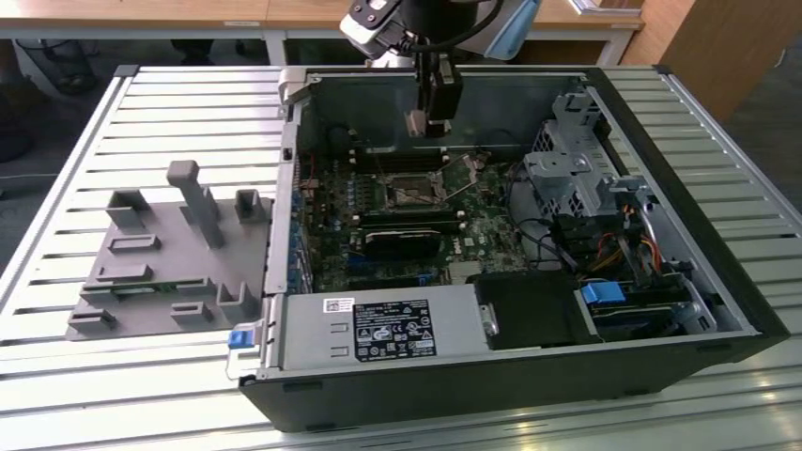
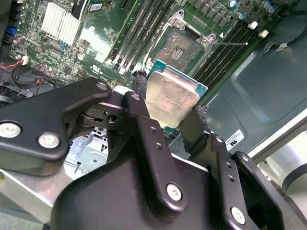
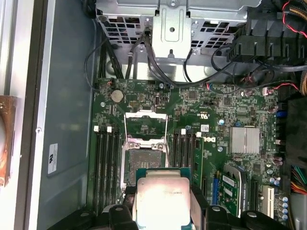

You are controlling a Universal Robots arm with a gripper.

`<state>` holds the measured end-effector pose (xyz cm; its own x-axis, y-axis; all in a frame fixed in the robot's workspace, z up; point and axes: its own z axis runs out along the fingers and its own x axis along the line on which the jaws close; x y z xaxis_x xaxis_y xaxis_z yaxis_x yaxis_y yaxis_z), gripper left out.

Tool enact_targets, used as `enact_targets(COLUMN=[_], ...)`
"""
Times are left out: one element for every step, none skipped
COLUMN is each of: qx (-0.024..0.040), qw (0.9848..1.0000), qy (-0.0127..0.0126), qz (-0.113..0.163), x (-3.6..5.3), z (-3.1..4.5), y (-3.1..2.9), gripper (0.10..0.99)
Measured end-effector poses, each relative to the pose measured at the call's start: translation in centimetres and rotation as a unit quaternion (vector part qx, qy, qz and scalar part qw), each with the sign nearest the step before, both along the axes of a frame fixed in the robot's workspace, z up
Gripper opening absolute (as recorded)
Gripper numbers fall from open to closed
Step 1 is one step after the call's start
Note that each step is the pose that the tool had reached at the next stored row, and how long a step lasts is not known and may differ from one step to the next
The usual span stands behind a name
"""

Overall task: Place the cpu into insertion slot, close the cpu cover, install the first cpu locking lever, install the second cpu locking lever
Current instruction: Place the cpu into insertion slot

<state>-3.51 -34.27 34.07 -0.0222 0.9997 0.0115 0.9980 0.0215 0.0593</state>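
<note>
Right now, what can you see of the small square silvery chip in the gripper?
The cpu is a small flat square chip: pale silvery metal face, thin green board edging it. The black gripper clamps it by two opposite edges, held in the air clear of the open silver-rimmed insertion slot, not yet seated. Nothing else touches it.

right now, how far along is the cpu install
Nothing is completed yet. In hand: the pincer is shut on the cpu, held in the air above the board, short of the insertion slot. The slot looks empty and the cpu cover stands flipped open. Left: seating the cpu, closing the cover, both locking levers.
</note>
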Motion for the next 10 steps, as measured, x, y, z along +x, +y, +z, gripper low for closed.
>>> enact_targets(qx=[0.0000,0.0000,0.0000,-0.0001,-0.0001,-0.0001,-0.0003,-0.0005,-0.0008,-0.0012], qw=[1.0000,1.0000,1.0000,1.0000,1.0000,1.0000,1.0000,1.0000,1.0000,1.0000], qy=[0.0001,0.0002,0.0002,0.0003,0.0004,0.0004,0.0004,0.0004,0.0004,0.0004], qz=[-0.001,-0.001,-0.001,-0.002,-0.002,-0.003,-0.003,-0.003,-0.003,-0.004], x=[0.00,0.00,0.00,0.00,0.00,0.00,0.00,0.01,0.01,0.01], z=[-0.06,-0.11,-0.16,-0.21,-0.26,-0.32,-0.37,-0.42,-0.47,-0.53], y=[0.00,0.00,0.00,0.00,0.00,0.00,0.00,0.00,0.00,0.00], gripper=[0.529,0.529,0.529,0.529,0.529,0.529,0.529,0.529,0.529,0.529])
